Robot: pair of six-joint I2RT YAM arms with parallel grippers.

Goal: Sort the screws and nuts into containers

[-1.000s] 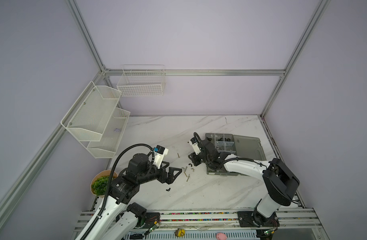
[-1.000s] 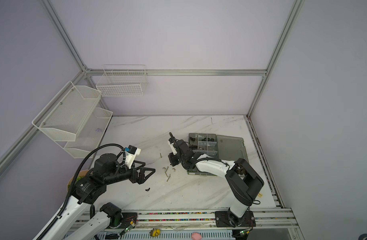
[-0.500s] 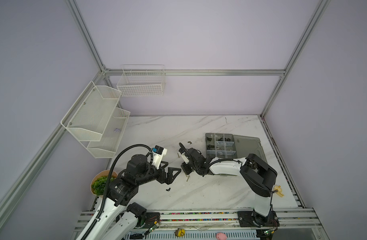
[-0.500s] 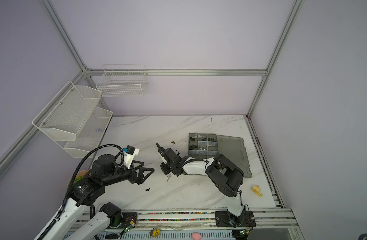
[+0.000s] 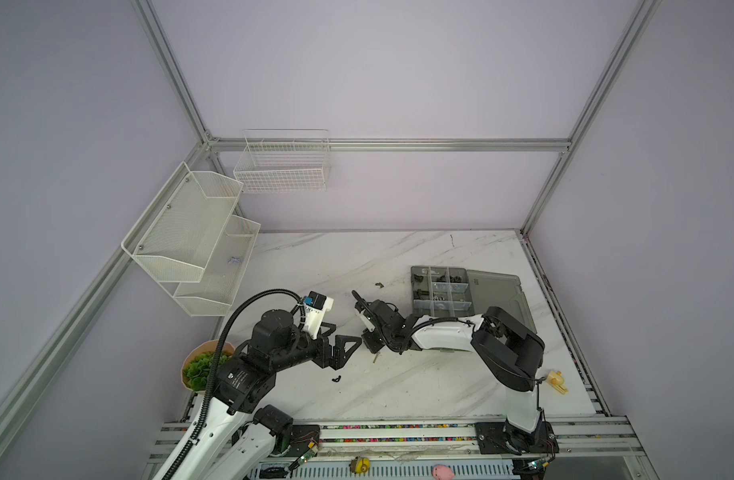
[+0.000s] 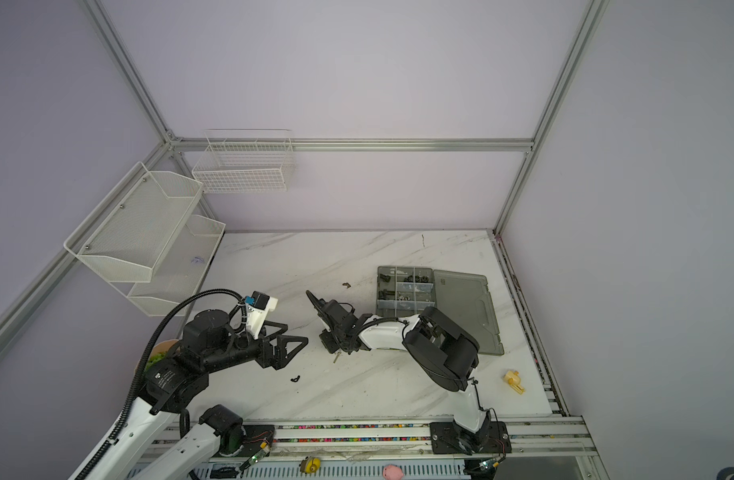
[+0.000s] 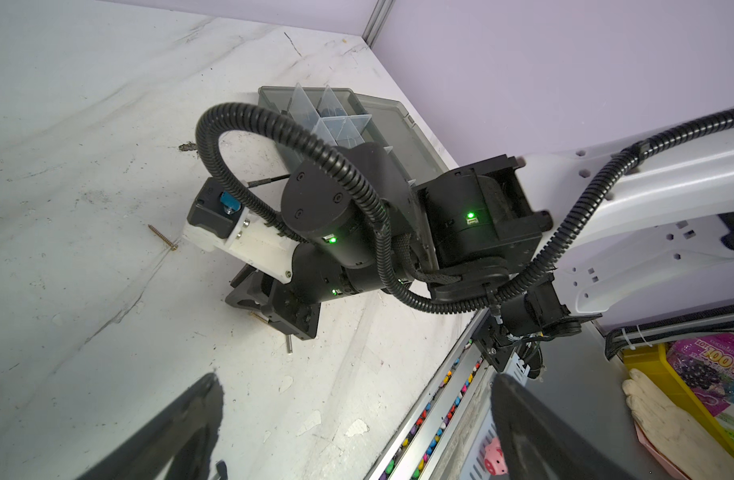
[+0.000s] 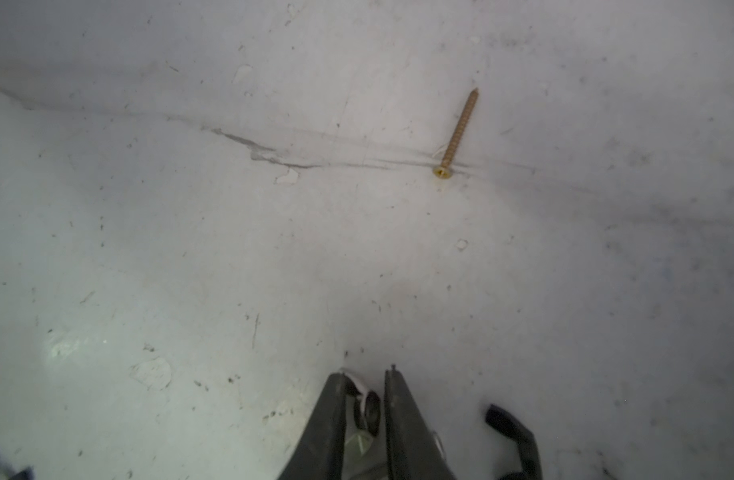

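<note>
Lilac walls (image 5: pixel 398 83) and an aluminium frame (image 5: pixel 390 144) box in a white, grey-veined table (image 5: pixel 398 395), scuffed and chipped up close. Down at its middle, the right gripper (image 8: pixel 365 374) sits low over the marble, fingers (image 8: pixel 328 415) drawn in with only a slit between them. Something pale and dark shows in that slit, but I cannot tell whether it is gripped. A brass screw (image 7: pixel 258 317) lies right at the tips, with a short silver screw (image 7: pixel 289 344) just beside it. Ahead of the tips and apart from them lies a second brass screw (image 8: pixel 457 133), thin, threaded to a point, cross-slotted flat head, flat on the table. Just to the left, the left gripper (image 5: pixel 348 351) hovers with jaws spread wide, nothing in them. A small black nut (image 5: pixel 336 379) lies on its near side. Far and right sits the smoky-grey organizer box (image 5: pixel 417 305), its lid (image 5: pixel 498 299) folded flat to the right, and its clear-walled compartments (image 5: pixel 459 306) hold dark and silver pieces. The right arm's white forearm (image 5: pixel 440 334) crosses the box's near edge, and in the left wrist view its cable hose (image 7: pixel 274 124) covers a small part of the box. A loose dark bit (image 5: pixel 378 285) lies left of the box. Mesh shelves (image 5: pixel 190 232) hang on the left wall and a wire basket (image 5: pixel 282 170) on the far one. A green plant (image 5: pixel 199 370) is near left, a yellow toy (image 5: pixel 558 379) near right.
</note>
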